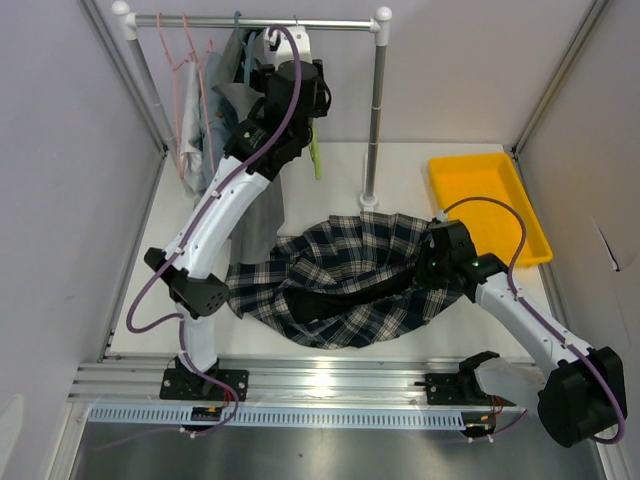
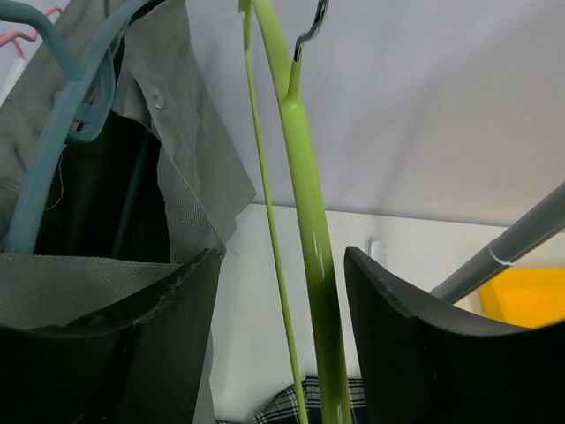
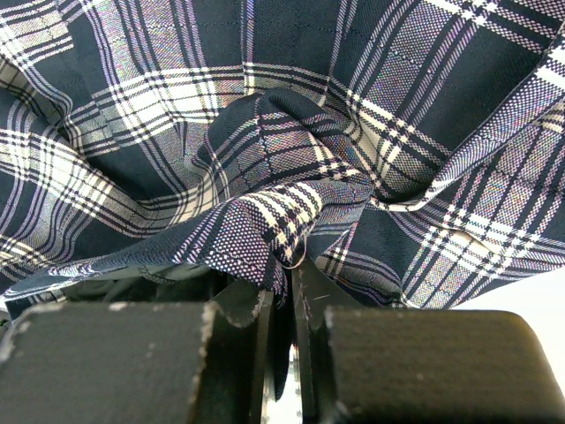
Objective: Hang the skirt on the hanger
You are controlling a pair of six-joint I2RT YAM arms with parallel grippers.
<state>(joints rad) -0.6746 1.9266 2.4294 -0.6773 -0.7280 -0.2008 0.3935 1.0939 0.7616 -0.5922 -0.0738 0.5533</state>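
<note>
The dark plaid skirt [image 1: 340,280] lies crumpled in the middle of the white table. My right gripper [image 1: 435,255] is at its right edge. In the right wrist view the gripper [image 3: 287,283] is shut on a fold of the skirt [image 3: 265,221]. A green hanger [image 1: 316,155] hangs under the rack rail [image 1: 300,22]. My left gripper [image 1: 312,112] is raised beside it. In the left wrist view the gripper [image 2: 282,256] is open. The green hanger [image 2: 309,203] runs between its fingers [image 2: 388,327], closer to the right one, without being clamped.
Pink hangers [image 1: 185,90], a blue hanger [image 2: 53,150] and a grey garment [image 1: 235,100] hang at the rail's left. The rack's right post [image 1: 375,120] stands behind the skirt. A yellow tray [image 1: 490,200] sits at the back right. Grey walls close both sides.
</note>
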